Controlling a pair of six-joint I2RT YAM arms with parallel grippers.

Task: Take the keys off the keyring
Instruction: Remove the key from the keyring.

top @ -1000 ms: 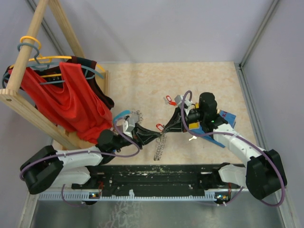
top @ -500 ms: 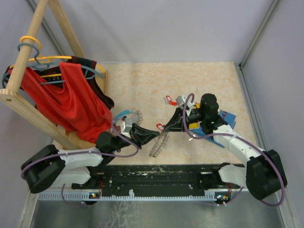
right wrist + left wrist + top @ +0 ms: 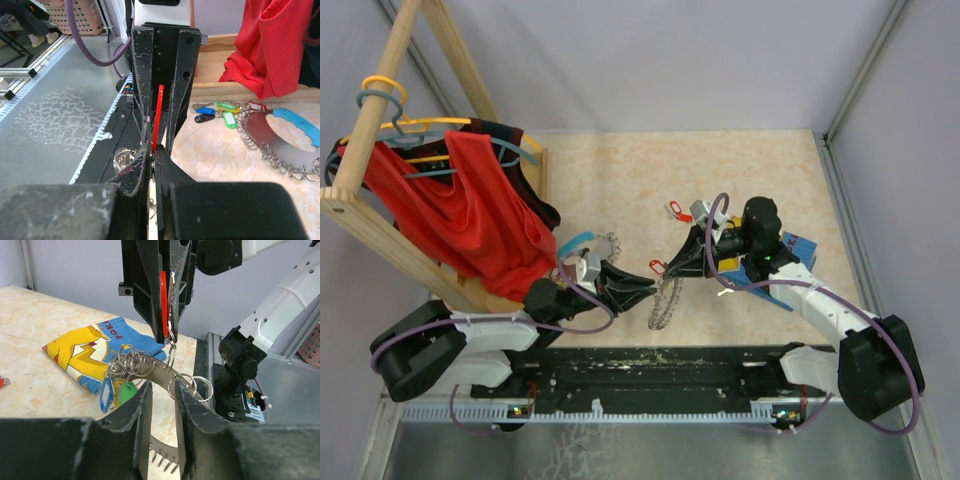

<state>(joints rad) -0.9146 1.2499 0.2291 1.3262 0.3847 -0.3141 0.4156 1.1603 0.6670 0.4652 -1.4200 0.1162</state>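
The keyring (image 3: pixel 665 300), a grey metal band fringed with silver loops, hangs over the table from a key with a red tag (image 3: pixel 658 266). My right gripper (image 3: pixel 669 268) is shut on that red tag (image 3: pixel 158 112). In the left wrist view the band (image 3: pixel 159 371) curves just past my left gripper (image 3: pixel 162 388), whose jaws stand apart, gripping nothing. A blue tag (image 3: pixel 106 392) and a green tag (image 3: pixel 128 390) dangle from the loops. My left gripper (image 3: pixel 646 288) faces the right one from the left, tips nearly meeting.
A second looped ring with a blue handle (image 3: pixel 603 243) lies beside the left arm, coloured keys (image 3: pixel 227 119) next to it. A loose red key (image 3: pixel 672 208) and a grey one (image 3: pixel 698 211) lie farther back. A yellow-blue packet (image 3: pixel 82 352) lies under the right arm. A wooden rack with red cloth (image 3: pixel 470 215) stands at left.
My left gripper has opened and let go of the keyring, drawing back slightly left. The ring has swung and now hangs from the right gripper's red-tagged key alone.
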